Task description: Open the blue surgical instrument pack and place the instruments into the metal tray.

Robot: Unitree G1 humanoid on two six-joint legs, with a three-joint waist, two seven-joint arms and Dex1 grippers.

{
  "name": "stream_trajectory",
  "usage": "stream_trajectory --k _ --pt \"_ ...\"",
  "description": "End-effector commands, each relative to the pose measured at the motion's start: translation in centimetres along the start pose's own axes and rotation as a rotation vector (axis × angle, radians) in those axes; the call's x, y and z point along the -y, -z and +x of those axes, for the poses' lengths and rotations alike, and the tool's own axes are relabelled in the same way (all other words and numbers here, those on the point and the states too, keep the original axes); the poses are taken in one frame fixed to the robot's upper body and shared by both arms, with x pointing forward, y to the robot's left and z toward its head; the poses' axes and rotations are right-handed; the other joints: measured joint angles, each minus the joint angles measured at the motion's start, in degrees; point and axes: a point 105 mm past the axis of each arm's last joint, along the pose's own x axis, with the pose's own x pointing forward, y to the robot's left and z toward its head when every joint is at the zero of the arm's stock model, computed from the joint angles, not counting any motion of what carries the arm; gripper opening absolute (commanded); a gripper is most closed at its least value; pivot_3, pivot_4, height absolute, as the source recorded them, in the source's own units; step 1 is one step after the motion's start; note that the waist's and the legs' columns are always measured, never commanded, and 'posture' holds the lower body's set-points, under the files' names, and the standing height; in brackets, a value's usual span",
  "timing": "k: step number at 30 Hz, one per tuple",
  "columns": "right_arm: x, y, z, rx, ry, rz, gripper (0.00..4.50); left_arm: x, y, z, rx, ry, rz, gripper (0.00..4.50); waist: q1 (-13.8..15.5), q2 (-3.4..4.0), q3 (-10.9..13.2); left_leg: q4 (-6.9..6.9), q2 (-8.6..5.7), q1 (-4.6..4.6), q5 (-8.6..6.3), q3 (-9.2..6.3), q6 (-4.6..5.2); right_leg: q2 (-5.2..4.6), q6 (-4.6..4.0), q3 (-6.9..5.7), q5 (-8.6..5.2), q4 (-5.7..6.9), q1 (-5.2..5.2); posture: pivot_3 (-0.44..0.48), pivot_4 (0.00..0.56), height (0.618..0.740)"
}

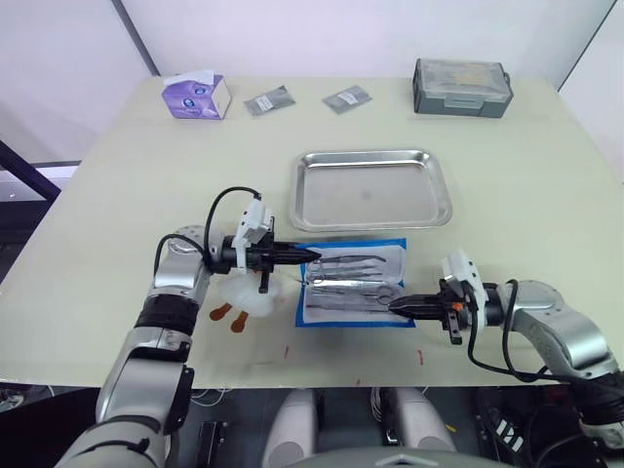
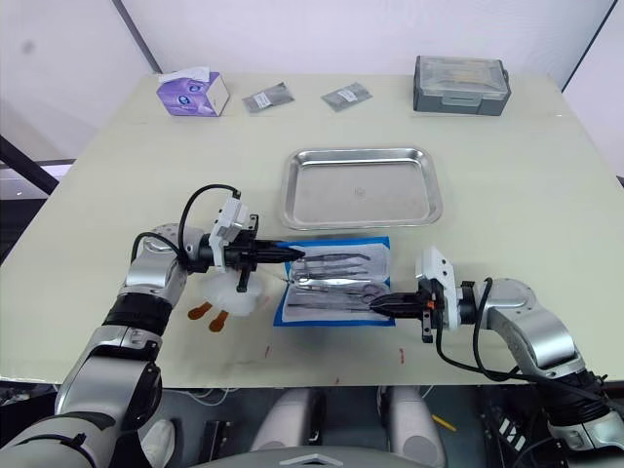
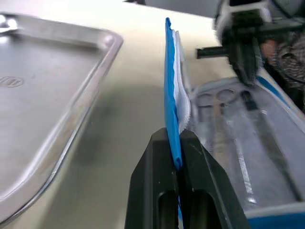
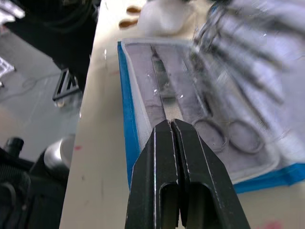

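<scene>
The left gripper (image 3: 179, 157) is squeezed tight on the blue edge of the blue surgical instrument pack (image 1: 353, 283). The right gripper (image 1: 398, 305) is pinched together over the pack's near right side; it seems to hold the clear cover, but that is hard to tell. The instruments (image 1: 349, 281) lie inside the pack. The metal tray (image 1: 370, 188) sits just behind it, bare. Far back are a tissue box (image 1: 196, 96), two grey sachets (image 1: 268, 100) and a grey box (image 1: 461, 87)
</scene>
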Motion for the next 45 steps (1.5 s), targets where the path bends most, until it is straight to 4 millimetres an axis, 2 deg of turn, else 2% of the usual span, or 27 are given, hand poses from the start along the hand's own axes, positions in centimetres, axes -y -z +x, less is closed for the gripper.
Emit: stream_trajectory --k 1,9,18,21,23,25,42,45 --pt "-0.4 1.2 0.2 -0.036 -0.001 -0.030 0.02 -0.6 2.0 0.9 -0.106 -0.035 -0.050 0.00 0.04 -0.02 -0.01 0.00 -0.01 0.00 0.00 0.00 0.00 0.00 0.00 -0.02 0.00 0.01 0.00 0.000 0.150 0.734" --pt "-0.3 2.1 0.4 -0.045 0.018 -0.033 0.02 -1.8 3.5 2.1 -0.169 -0.098 -0.089 0.00 -0.03 -0.03 -0.04 0.00 -0.02 0.01 0.00 0.03 0.00 0.01 0.01 -0.03 0.00 0.01 0.02 0.000 0.150 0.734" --pt "-0.3 2.1 0.4 -0.033 0.026 -0.032 0.02 -1.8 2.5 2.3 -0.104 -0.079 -0.112 0.00 0.24 -0.04 -0.08 0.03 -0.06 0.02 0.00 0.02 -0.01 -0.03 0.01 -0.05 0.00 0.01 0.06 0.000 0.150 0.734" --pt "-0.3 2.0 0.3 -0.026 0.028 -0.035 0.00 -1.6 2.1 2.2 -0.084 -0.063 -0.098 0.81 0.23 -0.04 -0.08 0.03 -0.06 0.02 0.00 0.03 -0.01 -0.03 0.01 -0.06 0.00 0.01 0.06 0.000 0.150 0.734" --pt "-0.3 1.8 0.3 -0.022 0.027 -0.040 0.00 -1.7 2.0 2.0 -0.088 -0.071 -0.087 1.90 0.13 -0.04 -0.08 0.03 -0.06 0.02 0.00 0.02 -0.01 -0.02 0.01 -0.06 0.00 0.01 0.06 0.000 0.150 0.734" --pt "-0.4 1.8 0.2 -0.022 0.025 -0.043 0.00 -1.9 2.1 1.8 -0.095 -0.092 -0.067 2.75 0.07 -0.04 -0.08 0.03 -0.06 0.02 0.00 0.02 -0.01 -0.02 0.01 -0.06 0.00 0.01 0.06 0.000 0.150 0.734" --pt "-0.5 1.3 0.2 -0.003 0.024 0.003 0.00 -1.5 1.6 0.6 -0.072 -0.105 -0.051 2.75 -0.26 -0.04 -0.08 0.03 -0.04 0.02 0.00 -0.04 -0.01 0.00 0.01 -0.06 -0.01 0.04 0.04 0.000 0.150 0.734" --pt "-1.0 1.0 0.1 0.006 0.007 0.012 0.89 -1.5 1.4 0.3 -0.065 -0.110 -0.046 2.81 -0.23 -0.04 -0.07 0.03 -0.04 0.02 0.00 -0.07 -0.01 0.00 0.01 -0.06 -0.01 0.03 0.04 0.000 0.150 0.734"
